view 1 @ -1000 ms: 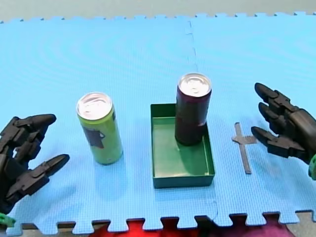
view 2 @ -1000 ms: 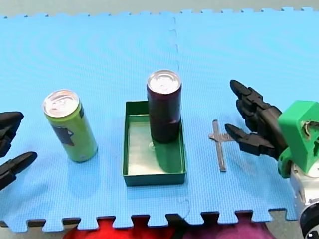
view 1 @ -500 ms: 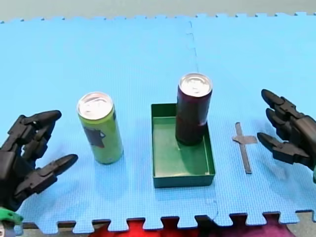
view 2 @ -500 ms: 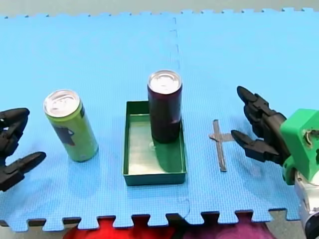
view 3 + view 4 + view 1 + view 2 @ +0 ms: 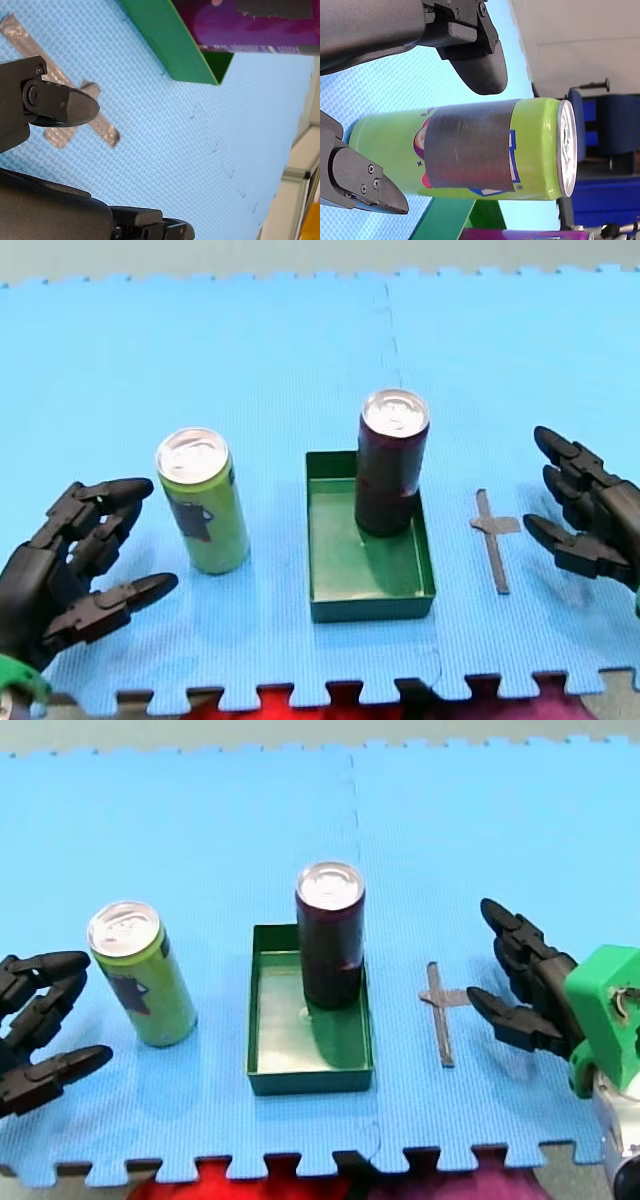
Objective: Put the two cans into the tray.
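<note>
Two cans stand upright in the head view: the purple can (image 5: 390, 480) in the far end of the green tray (image 5: 372, 608) at centre, the green can (image 5: 205, 505) on the blue mat (image 5: 250, 360) left of it, apart. The left hand (image 5: 75, 570), lower left, and the right hand (image 5: 590, 520), at the right edge past a grey tape cross (image 5: 492, 540), hold nothing, fingers uncurled. In the first wrist view, a black fingertip (image 5: 70, 107) overlaps the tape at left, with the tray corner and purple can at the top. In the second wrist view, the green can runs across the frame between fingertips (image 5: 480, 65).

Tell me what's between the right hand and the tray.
A grey tape cross, stuck flat on the blue mat, lies between the tray and the right hand, which holds nothing. Both head views show it.
</note>
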